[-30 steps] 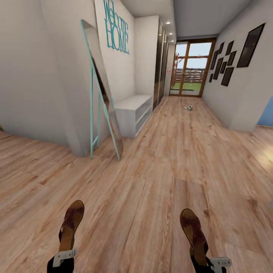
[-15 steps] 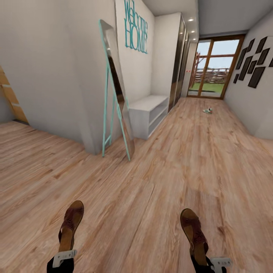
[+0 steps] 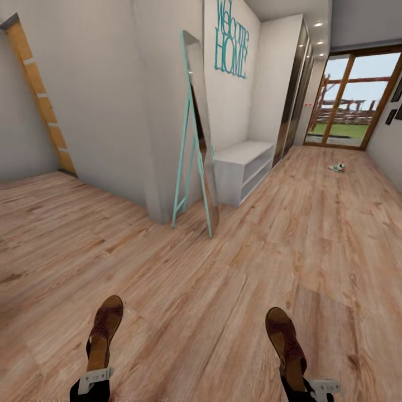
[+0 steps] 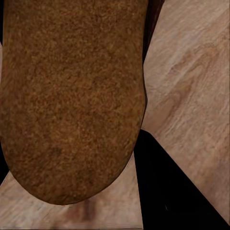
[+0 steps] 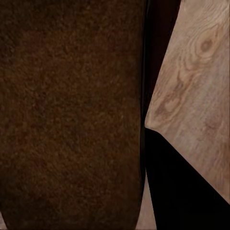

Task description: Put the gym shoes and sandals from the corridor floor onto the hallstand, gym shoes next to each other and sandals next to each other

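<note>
Left gripper [image 3: 94,381] is clamped on the heel of the left sandal [image 3: 104,332], and the right gripper [image 3: 312,386] pinches the right sandal [image 3: 285,340] the same way. Both sandals hang near, above the corridor floor [image 3: 223,268], long axes running near-to-far, toes pointing far. The hallstand [image 3: 241,167] sits far ahead on the left wall, and a gym shoe [image 3: 337,167] lies farther right.
</note>
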Robot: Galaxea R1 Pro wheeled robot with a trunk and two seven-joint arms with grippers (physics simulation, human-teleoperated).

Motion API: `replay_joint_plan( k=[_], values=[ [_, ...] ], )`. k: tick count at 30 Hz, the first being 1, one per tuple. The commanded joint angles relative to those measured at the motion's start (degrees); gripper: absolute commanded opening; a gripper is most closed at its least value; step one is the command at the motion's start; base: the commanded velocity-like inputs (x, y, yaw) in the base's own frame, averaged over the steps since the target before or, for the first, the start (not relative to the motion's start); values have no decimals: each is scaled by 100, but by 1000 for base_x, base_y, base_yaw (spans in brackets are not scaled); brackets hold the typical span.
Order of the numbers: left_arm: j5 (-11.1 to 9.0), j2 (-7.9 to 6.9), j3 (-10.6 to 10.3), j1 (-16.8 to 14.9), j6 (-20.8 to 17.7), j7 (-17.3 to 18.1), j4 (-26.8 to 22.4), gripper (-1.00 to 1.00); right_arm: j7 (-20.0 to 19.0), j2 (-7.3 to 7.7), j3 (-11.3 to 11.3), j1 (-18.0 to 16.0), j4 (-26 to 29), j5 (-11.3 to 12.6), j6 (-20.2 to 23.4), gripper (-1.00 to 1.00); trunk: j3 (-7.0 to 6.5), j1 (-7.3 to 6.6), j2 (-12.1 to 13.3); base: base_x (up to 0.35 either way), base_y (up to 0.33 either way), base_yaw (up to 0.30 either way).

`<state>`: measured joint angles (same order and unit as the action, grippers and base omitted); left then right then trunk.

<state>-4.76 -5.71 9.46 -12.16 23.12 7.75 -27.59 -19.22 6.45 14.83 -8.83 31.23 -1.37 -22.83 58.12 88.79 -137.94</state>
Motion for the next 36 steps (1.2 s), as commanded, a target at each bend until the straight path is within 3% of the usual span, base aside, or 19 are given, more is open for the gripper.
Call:
replay_joint_plan(
  k=[1,26,36],
  values=[
    [-39,4,20,-5,8,42,9,-100,-55,-4,38,-2,-2,5,-7,-100,5,-1,-2,0,0,277],
    [-37,-20,14,-5,6,42,3,-100,26,-4,39,0,-3,14,-11,-100,5,-1,-2,0,-3,276],
    [-33,-9,14,-5,8,42,5,-100,33,-4,38,-4,5,14,-11,-100,5,-1,-2,0,-238,276]
  ],
)
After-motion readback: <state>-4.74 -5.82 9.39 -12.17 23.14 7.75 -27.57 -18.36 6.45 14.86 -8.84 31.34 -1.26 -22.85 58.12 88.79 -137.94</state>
